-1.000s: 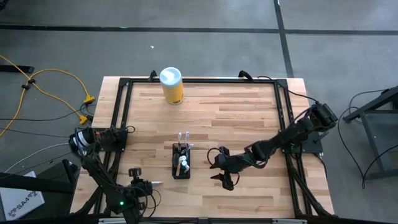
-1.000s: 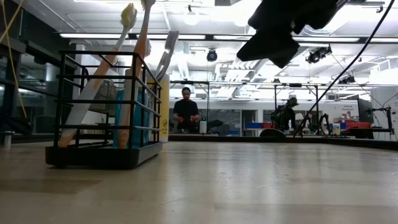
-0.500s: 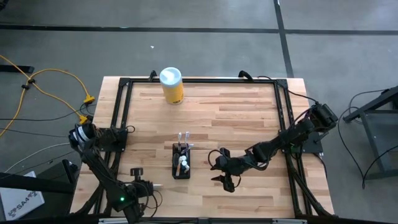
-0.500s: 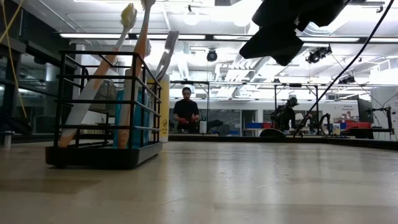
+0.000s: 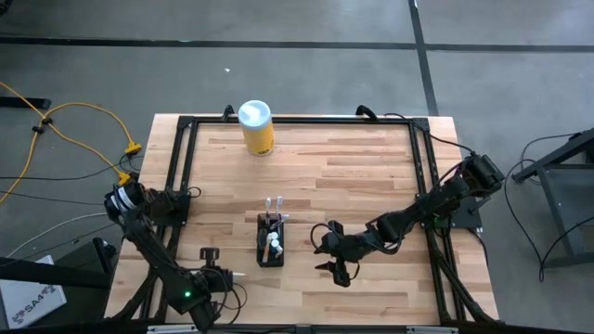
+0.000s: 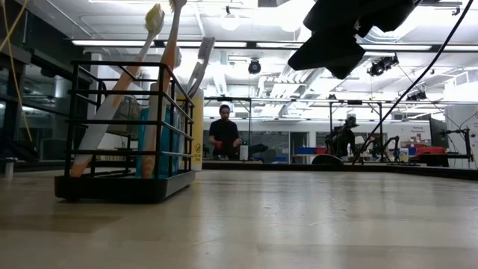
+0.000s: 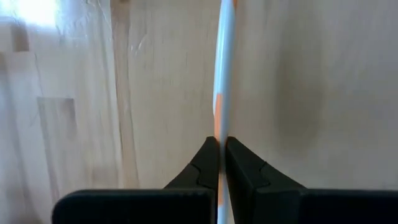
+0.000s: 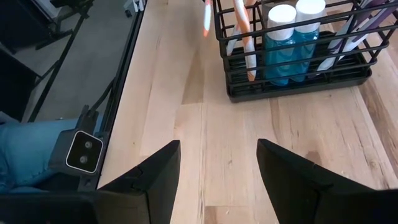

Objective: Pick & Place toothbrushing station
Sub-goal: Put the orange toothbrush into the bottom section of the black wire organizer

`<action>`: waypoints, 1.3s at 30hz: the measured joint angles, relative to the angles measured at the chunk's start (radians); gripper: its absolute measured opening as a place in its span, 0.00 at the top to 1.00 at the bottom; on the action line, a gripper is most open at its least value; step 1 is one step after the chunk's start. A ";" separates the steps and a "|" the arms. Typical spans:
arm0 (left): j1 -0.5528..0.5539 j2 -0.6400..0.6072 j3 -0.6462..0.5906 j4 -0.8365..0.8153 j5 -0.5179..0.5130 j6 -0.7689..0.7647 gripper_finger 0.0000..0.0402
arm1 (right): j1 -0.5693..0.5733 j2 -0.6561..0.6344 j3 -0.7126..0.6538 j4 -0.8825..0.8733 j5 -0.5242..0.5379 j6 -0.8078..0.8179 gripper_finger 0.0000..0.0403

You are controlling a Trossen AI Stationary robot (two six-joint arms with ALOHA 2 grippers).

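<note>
Since a second ago the left gripper (image 7: 221,155) shifted slightly toward 3 o'clock, jaws clamped on a toothbrush (image 7: 222,68). The right gripper (image 8: 217,168), jaws apart, faced the toothbrushing station (image 8: 292,84); next it probably needed to close around it.

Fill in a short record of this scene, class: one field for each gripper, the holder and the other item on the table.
left gripper: shut on a white and orange toothbrush, near the table's front left
right gripper: open, empty, facing the holder
toothbrushing station: black wire holder on the table, containing toothbrushes and two blue bottles
yellow canister: white lid, upright at the table's far edge
</note>
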 joint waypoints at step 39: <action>-0.015 0.010 0.442 0.308 -0.712 1.805 0.99 | -0.001 0.000 0.000 0.444 -0.264 0.125 0.49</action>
